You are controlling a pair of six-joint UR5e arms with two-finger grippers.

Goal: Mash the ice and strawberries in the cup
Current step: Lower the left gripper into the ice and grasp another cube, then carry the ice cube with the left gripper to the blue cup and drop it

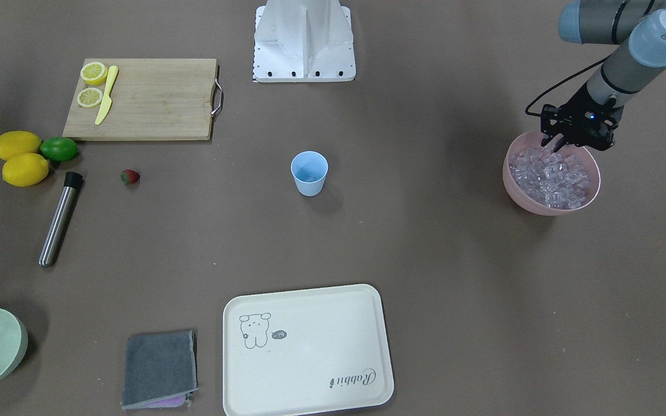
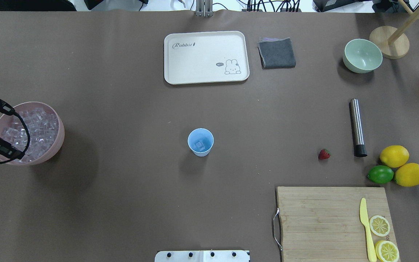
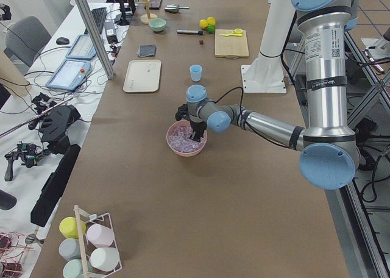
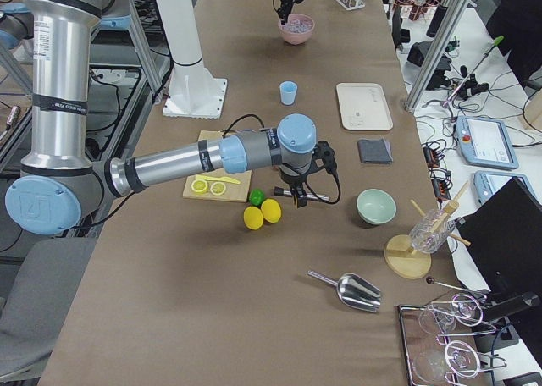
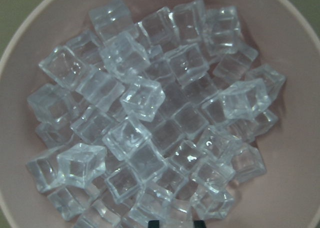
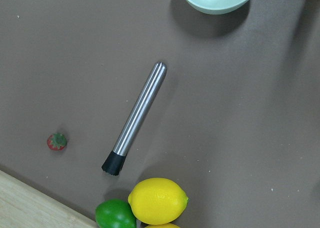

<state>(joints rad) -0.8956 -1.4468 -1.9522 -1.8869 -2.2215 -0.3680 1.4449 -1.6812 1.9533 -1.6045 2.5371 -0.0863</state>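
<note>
While the left hand (image 1: 557,143) pinches a cube over the ice (image 1: 558,179) in the pink bowl (image 1: 532,205), a slick cube could squirt free.
The cup (image 2: 200,142) stands well apart on the desk (image 2: 122,189), so a weak pinch drops it; the strawberry (image 2: 324,154) lies farther off.

Silver arms (image 3: 323,77), blue joint caps (image 3: 328,166) (black cables (image 2: 28,138))

Overhead and front cameras face each other, both showing the cup (image 1: 309,172).
</note>
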